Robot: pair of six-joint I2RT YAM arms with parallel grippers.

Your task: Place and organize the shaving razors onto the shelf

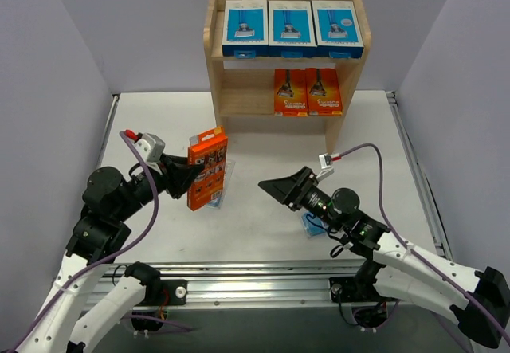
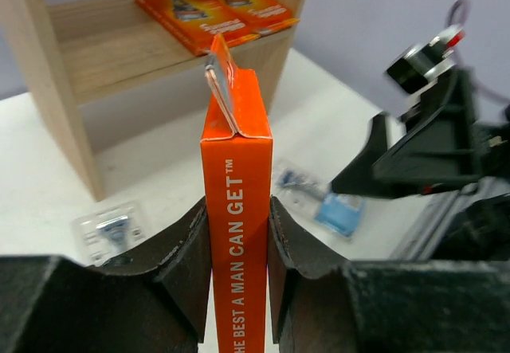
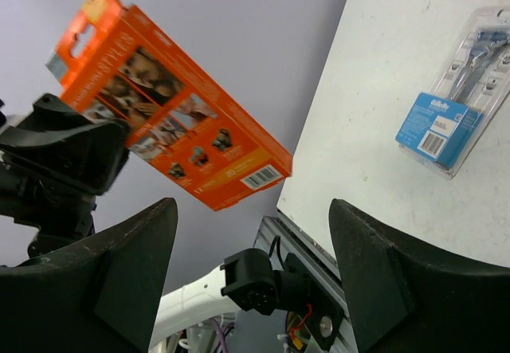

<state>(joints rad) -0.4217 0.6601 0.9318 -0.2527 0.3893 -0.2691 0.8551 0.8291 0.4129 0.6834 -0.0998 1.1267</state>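
Gripping one flat orange cardboard razor box (image 1: 207, 168), the left tool (image 1: 190, 179) is clenched; the right tool (image 1: 269, 186) gapes empty. Five boxes (image 1: 291, 26) sit on the light wooden shelf (image 1: 213, 66) at the top of the frame; clear plastic packs (image 2: 111, 229) are left below.

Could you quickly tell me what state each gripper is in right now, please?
Left gripper: closed on the orange box.
Right gripper: open, holding nothing.

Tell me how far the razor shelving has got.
Done: the shelf holds three blue boxes on top, two orange boxes on its middle tier. In hand: the left pincer grips a third orange box. Left: two blister packs on the table; right pincer open, empty.
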